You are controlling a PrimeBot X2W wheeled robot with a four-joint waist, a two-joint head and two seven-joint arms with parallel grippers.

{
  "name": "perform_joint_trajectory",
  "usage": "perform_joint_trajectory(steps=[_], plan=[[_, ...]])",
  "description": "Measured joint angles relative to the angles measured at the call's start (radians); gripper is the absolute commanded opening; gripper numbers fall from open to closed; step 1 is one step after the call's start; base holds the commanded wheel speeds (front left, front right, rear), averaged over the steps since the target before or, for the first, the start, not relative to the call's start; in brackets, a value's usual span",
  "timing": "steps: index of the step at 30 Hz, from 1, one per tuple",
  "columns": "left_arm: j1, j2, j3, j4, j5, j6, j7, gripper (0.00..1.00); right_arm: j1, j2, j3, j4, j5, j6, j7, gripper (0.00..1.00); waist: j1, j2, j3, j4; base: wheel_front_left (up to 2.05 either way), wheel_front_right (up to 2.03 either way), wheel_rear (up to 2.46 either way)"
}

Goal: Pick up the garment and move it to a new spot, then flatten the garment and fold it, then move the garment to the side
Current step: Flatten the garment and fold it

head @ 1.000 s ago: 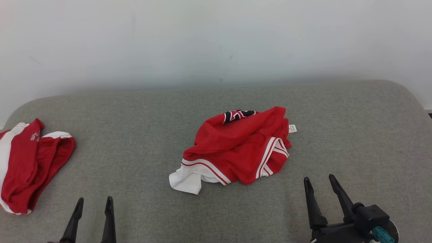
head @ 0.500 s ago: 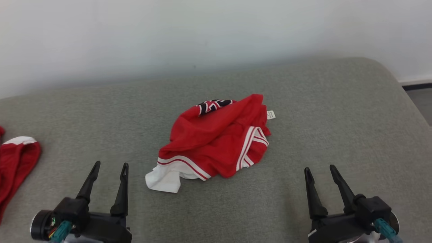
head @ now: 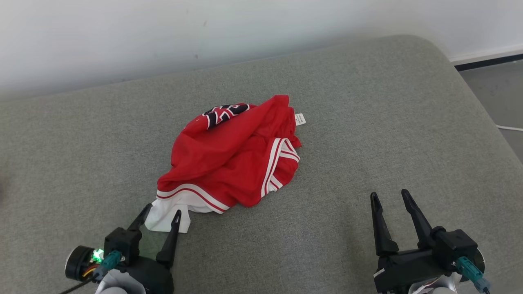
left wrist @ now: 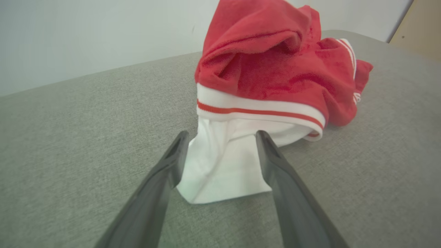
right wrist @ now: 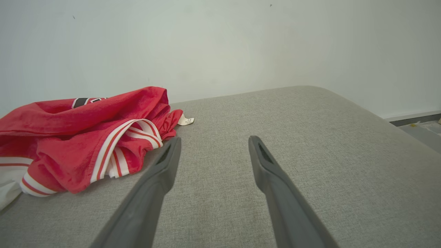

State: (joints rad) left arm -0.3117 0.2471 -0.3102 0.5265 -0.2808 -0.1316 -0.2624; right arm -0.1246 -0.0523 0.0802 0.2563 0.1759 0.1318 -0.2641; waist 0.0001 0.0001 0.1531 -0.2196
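Grey upholstered cushion (head: 367,122); left gripper (head: 162,209) gapes around the white corner (left wrist: 224,172) of the crumpled red-and-white jersey garment (head: 229,155), right gripper (head: 388,193) gapes empty. A shallow pinch could slip.

Both spread: left gripper (head: 162,209) tilted rightward, right gripper (head: 388,193) seemingly tilted leftward.

Our count, kind by kind

We count one red garment (head: 229,159) with one small white tag (head: 299,119) and one dark printed patch (head: 226,112), and one grey cushion (head: 367,102). We count two grippers, the left gripper (head: 163,209) and the right gripper (head: 388,193). Each has two long dark fingers (head: 414,216), so four fingers in all. We also count one pale wall (head: 163,32), one strip of floor (head: 490,81) and one thin white cable (head: 510,128).
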Motion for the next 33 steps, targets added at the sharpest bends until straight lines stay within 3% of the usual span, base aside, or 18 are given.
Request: perform_joint_trajectory(steps=[8,9,10,16,19,25,29,33], plan=[[-0.088,-0.006,-0.021,0.183,0.0,0.0,0.0,1.0,-0.016,0.001,0.001,-0.001,-0.005,0.0,0.0,1.0,0.0,0.0,0.013,0.002,0.0,0.0,0.0],[-0.098,-0.01,-0.027,0.208,-0.004,0.0,0.0,0.72,-0.016,0.001,0.001,0.0,-0.006,0.0,0.0,1.0,-0.0001,0.0,0.012,0.004,0.0,0.0,0.0],[-0.104,-0.014,-0.029,0.216,-0.008,0.0,0.0,0.0,-0.016,0.001,0.002,0.0,-0.007,0.0,0.0,1.0,0.0,0.0,0.012,0.006,0.0,0.0,0.0],[-0.155,-0.01,0.003,0.204,-0.027,0.0,0.0,0.0,-0.016,0.001,-0.004,0.002,-0.009,0.0,0.0,1.0,0.0,-0.0001,0.003,0.028,0.0,0.0,0.0],[-0.172,0.019,0.03,0.155,-0.023,0.0,0.0,0.0,-0.01,0.001,-0.005,0.004,-0.008,0.0,0.0,1.0,0.0,0.0,-0.007,0.043,0.0,0.0,0.0],[-0.255,0.13,0.095,0.039,0.003,0.0,0.0,0.0,0.006,0.002,-0.003,0.012,0.006,0.0,0.0,1.0,-0.0001,0.0,-0.04,0.074,0.0,0.0,0.0],[-0.361,0.232,0.074,-0.044,0.04,0.0,0.008,0.0,0.028,0.002,0.0,0.018,0.02,0.0,0.0,1.0,-0.0001,-0.0001,-0.072,0.095,0.0,0.0,0.0],[-0.424,0.277,0.028,-0.103,0.044,0.0,0.044,0.0,0.03,0.002,0.0,0.018,0.029,0.0,0.0,1.0,-0.0002,-0.0001,-0.088,0.104,0.0,0.0,0.0]])
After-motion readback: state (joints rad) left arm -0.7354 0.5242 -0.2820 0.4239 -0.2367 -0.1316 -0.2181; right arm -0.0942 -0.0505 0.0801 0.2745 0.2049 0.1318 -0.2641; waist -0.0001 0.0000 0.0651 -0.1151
